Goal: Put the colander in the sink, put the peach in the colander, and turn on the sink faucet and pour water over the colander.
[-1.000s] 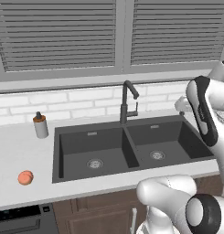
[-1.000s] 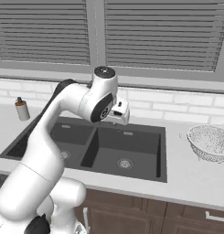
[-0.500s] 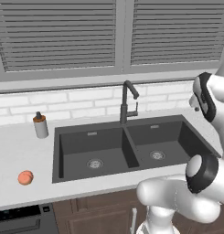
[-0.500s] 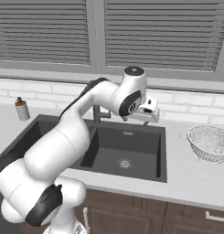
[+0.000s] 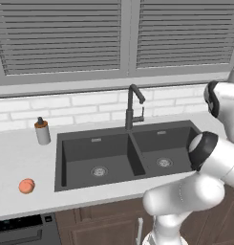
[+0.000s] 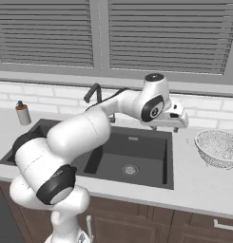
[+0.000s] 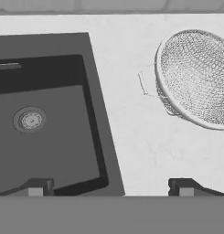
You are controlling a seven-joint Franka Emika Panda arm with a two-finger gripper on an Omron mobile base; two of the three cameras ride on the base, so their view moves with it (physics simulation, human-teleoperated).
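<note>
Left of the sink (image 5: 128, 155), well apart from it on the counter (image 6: 203, 182), the peach (image 5: 26, 185) waits. Over the sink's right rim my hand (image 6: 177, 119) hovers, wide and empty. Right of the sink sits the colander (image 6: 218, 148). I judge step one underway: next I must reach its rim.

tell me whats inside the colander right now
Nothing shows inside the colander: its mesh bowl looks bare in the hand view, though its far right part is cut off. It sits on the counter; the peach lies left of the sink.
</note>
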